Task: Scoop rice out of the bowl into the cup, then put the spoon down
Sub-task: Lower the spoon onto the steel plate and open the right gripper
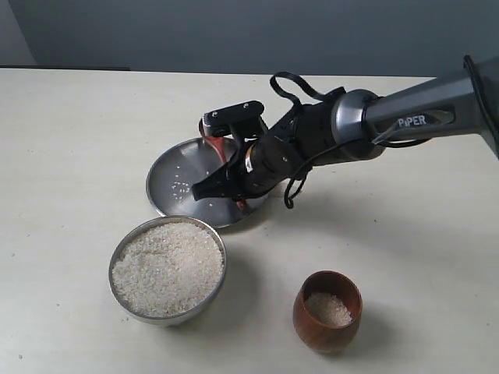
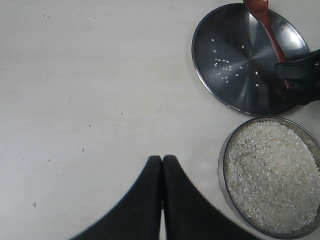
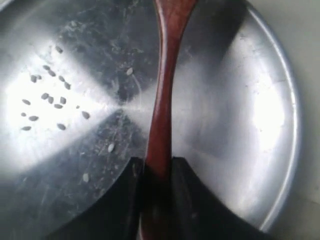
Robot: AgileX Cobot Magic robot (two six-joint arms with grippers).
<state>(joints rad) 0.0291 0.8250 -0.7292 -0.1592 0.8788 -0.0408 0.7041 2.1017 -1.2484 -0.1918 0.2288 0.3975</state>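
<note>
Setting-down step: spoon (image 3: pixel 165 90) gripped by its handle in the right tool (image 3: pixel 159 175), low over a flat steel plate (image 3: pixel 230 125).
Probably calls next for lowering onto the plate, then opening the tool. Slim, dark reddish-brown wood, scoop end near the plate's rim. Some rice (image 1: pixel 327 309) in the cup (image 1: pixel 327 333), bowl (image 1: pixel 117 253) heaped full, both on the desk (image 1: pixel 78 140). Left tool (image 2: pixel 162 170) closed, empty.
</note>
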